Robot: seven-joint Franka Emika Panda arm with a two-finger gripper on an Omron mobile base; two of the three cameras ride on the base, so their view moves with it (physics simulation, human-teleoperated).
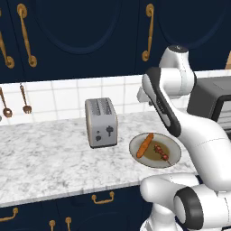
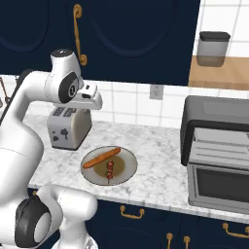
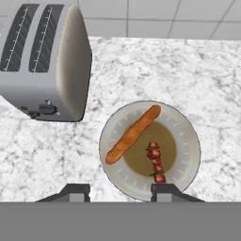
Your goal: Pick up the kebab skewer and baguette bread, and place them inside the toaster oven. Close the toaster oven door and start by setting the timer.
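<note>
Kebab skewer point(image 3: 156, 163) and baguette bread point(image 3: 133, 134) lie together on a round grey plate point(image 3: 188, 141) on the marble counter point(image 3: 56, 150), close to its front edge. Going left to right in the hand view: a silver two-slot toaster point(image 3: 44, 66) stands on the counter toward the tiled back wall point(image 3: 150, 14), just beside the plate and apart from it. The baguette then lies slantwise across the plate's left half, one end near the rim on the toaster side, the other near the rim toward the wall. Right of it, the skewer rests over the plate's darker middle (its red-brown chunks run in a short line), close to the baguette without clearly touching it.

The gripper point(image 3: 117, 190) hangs above the plate's near rim with its two fingertips point(image 3: 77, 190) spread apart and nothing between them; the skewer's near end lies just above the right tip in the picture.

In the right base view the toaster oven point(image 2: 214, 146) stands at the counter's right end, well apart from the plate point(image 2: 127, 168), its glass-fronted toaster oven door point(image 2: 219, 187) folded down open toward the front. On a wooden shelf point(image 2: 219, 73) above sits a dark canister point(image 2: 213, 47).
</note>
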